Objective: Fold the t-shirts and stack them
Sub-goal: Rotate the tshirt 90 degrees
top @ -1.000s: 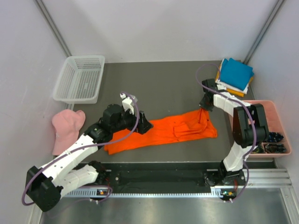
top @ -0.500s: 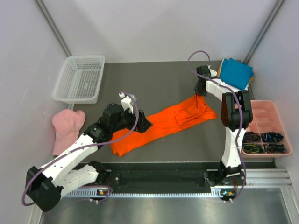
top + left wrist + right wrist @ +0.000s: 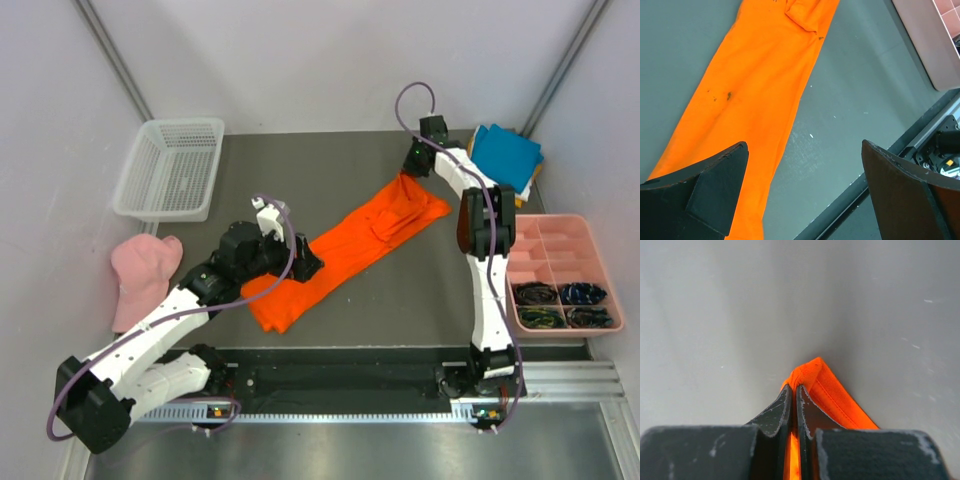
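At table centre: orange t-shirt (image 3: 345, 245), stretched diagonally; right gripper (image 3: 794, 389) clamped on its far corner; left gripper (image 3: 305, 265) wide, holding nothing, over the near half.

1. A robotics lab test cell: plain white walls (image 3: 330, 60) box in a dark table (image 3: 320, 170).
2. Left arm (image 3: 160, 330) and right arm (image 3: 485, 290) stand on a near metal rail (image 3: 340, 385).
3. White basket (image 3: 183, 124) far left, pink tray (image 3: 562, 222) right.
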Controlling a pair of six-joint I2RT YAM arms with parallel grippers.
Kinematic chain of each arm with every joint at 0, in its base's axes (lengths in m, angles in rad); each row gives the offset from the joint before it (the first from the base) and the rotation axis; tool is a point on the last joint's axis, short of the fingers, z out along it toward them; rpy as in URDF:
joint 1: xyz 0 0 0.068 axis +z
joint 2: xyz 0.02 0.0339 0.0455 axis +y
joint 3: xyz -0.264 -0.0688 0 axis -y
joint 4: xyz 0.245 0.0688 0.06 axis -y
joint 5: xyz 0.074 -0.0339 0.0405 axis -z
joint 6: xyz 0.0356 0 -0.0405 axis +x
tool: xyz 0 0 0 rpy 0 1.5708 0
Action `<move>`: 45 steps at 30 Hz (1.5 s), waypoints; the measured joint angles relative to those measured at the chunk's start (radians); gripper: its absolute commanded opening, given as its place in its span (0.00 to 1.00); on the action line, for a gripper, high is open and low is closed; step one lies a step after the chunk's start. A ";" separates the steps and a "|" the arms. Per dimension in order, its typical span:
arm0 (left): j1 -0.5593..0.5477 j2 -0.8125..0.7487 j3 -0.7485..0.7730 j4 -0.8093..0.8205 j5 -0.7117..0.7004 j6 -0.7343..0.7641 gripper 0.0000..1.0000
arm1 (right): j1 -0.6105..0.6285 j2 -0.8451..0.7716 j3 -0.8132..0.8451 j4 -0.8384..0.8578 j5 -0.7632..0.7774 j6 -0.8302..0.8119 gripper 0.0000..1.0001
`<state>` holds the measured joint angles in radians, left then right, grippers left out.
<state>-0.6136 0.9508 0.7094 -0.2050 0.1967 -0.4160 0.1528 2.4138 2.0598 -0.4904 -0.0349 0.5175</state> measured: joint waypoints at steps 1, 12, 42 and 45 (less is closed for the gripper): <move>0.000 0.000 0.000 -0.001 -0.005 0.000 0.99 | -0.001 0.010 0.010 0.004 -0.022 -0.003 0.00; 0.003 -0.021 0.000 -0.010 -0.024 -0.008 0.99 | -0.024 0.103 0.134 0.043 -0.222 -0.050 0.03; 0.034 -0.004 0.016 -0.067 -0.240 -0.029 0.99 | 0.034 -0.673 -0.578 0.232 0.156 -0.111 0.68; 0.068 0.019 0.033 -0.061 -0.239 -0.035 0.99 | 0.111 -0.853 -0.765 0.229 0.170 -0.051 0.68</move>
<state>-0.5461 0.9699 0.7425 -0.2657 -0.0425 -0.4511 0.2634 1.5608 1.2949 -0.2615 0.1349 0.4667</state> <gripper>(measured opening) 0.990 0.680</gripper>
